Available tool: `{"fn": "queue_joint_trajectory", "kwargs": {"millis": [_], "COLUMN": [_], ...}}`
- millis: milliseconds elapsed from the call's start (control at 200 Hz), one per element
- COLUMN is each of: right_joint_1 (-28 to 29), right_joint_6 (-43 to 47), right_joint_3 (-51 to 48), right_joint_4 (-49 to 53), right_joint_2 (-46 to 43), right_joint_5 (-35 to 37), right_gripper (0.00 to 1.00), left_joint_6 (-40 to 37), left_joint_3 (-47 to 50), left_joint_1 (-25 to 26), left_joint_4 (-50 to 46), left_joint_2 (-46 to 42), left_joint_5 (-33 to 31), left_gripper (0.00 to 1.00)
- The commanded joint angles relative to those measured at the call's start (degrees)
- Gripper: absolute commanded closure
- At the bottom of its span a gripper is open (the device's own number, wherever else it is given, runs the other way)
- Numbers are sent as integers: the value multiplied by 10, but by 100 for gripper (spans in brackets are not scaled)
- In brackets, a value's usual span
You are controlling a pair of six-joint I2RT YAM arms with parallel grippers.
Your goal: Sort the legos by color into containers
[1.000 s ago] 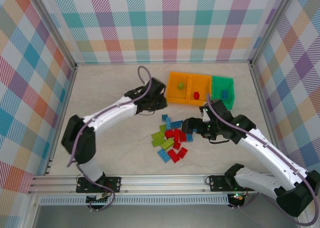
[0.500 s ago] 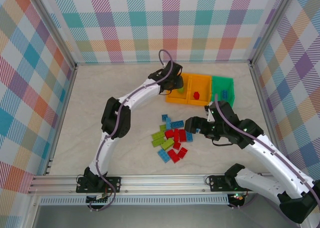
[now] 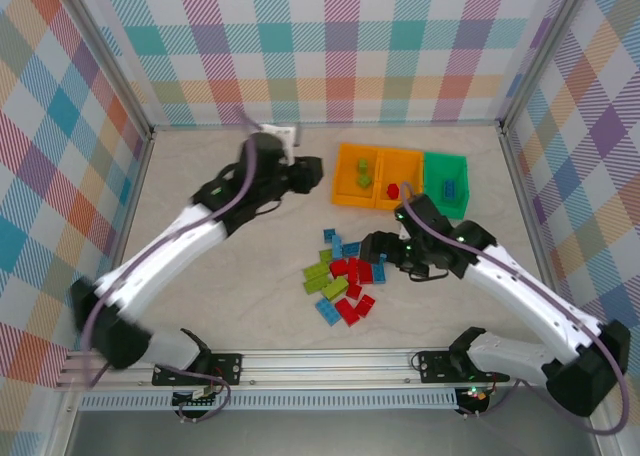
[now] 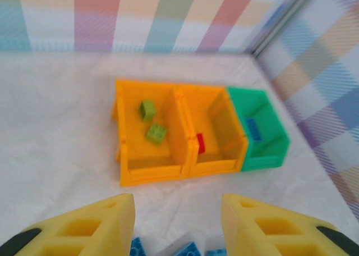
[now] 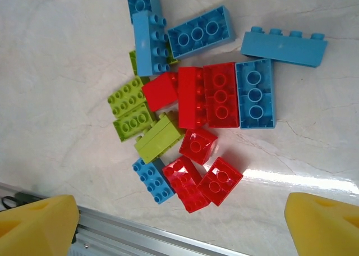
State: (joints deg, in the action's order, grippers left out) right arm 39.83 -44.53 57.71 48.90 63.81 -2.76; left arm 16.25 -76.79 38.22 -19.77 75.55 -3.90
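Marbled tabletop (image 3: 200,306) inside plaid walls. Containers (image 4: 180,99) sit at 1 o'clock, holding two green bricks, one red and one blue, split by colour. Loose legos (image 5: 196,107) are piled at their 6 o'clock, within reach. Left tool (image 4: 176,206) is spread and empty, facing the bins. Right tool (image 5: 180,216) is wide open above the pile, probably not touching.

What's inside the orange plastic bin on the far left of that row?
Two small lime green studded plastic bricks lie in the left orange plastic bin, one behind the other. Its near wall hides the floor strip just behind it.
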Motion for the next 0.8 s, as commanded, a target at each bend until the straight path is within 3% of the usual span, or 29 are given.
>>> {"fn": "queue_joint_trajectory", "kwargs": {"millis": [0,150,325,520,650,795], "right_joint_1": [35,75,79,79,79,78], "right_joint_6": [7,9,25,54,47,48], "right_joint_3": [43,97,161,293,359,367], "right_joint_4": [-11,-15,-33,30,74,69], "right_joint_2": [59,170,284,434,513,537], "right_joint_5": [22,47,83,140,173,181], "right_gripper": [6,7,11,26,32,35], "left_joint_6": [-158,-340,-468,-494,-501,-495], "left_joint_3": [98,196,287,332,332,336], "left_joint_1": [4,4,5,5,5,5], "left_joint_4": [-25,-132,-213,-202,-207,-199], "left_joint_2": [-120,-278,-407,-452,-439,-441], "left_joint_5": [1,65,144,211,202,200], "left_gripper": [53,39,0,0,0,0]}}
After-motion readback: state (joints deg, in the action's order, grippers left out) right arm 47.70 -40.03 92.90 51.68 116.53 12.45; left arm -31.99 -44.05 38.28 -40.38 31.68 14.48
